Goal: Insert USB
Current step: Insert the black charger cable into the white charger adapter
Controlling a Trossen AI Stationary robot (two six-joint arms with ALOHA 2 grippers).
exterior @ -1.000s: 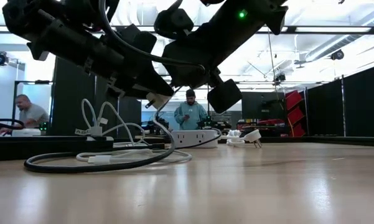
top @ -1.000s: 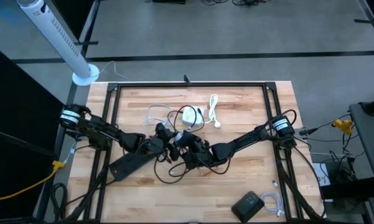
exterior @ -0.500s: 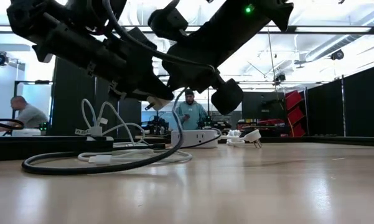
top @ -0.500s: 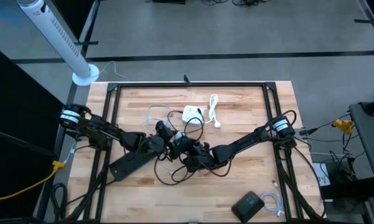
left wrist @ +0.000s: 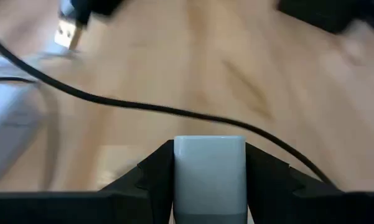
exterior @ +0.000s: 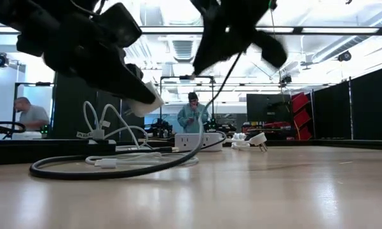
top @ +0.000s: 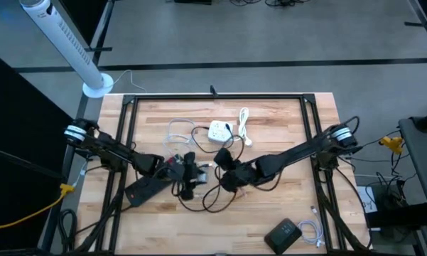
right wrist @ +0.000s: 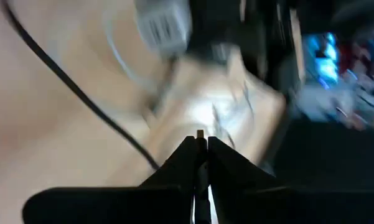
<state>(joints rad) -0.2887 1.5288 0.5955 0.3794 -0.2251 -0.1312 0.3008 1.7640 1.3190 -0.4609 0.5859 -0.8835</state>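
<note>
My left gripper [top: 192, 175] is shut on a white charger block [left wrist: 209, 175], which also shows in the low view [exterior: 150, 102], above the table's middle. My right gripper [top: 223, 169] is next to it on the right, shut on the USB plug [left wrist: 67, 33] of a black cable [top: 207, 200]. In the left wrist view the plug hangs in the air ahead of the block and off to one side, apart from it. The cable runs down from the plug, and its loop [exterior: 108, 170] lies on the wood. My left gripper pinches the white charger block [left wrist: 209, 186] between its two fingers by two opposite sides, lifted clear of the table, its free end [left wrist: 210, 142] sticking out past the fingers. My right gripper pinches the USB plug [right wrist: 199, 133] at its shut fingertips, held in the air; the black cable hangs slack below.
A white power strip [top: 217, 130] with white cords [top: 243, 123] lies behind the grippers. A black power strip [top: 145, 189] lies under the left arm. A black box [top: 283, 233] with a white cord sits near the near edge. People show in the room beyond [exterior: 194, 116].
The grippers, close together a second ago, have drawn apart. My left gripper has moved toward the near edge with the white block. My right gripper has swung upward and to the right with the plug, pulling the black cable up with it.
</note>
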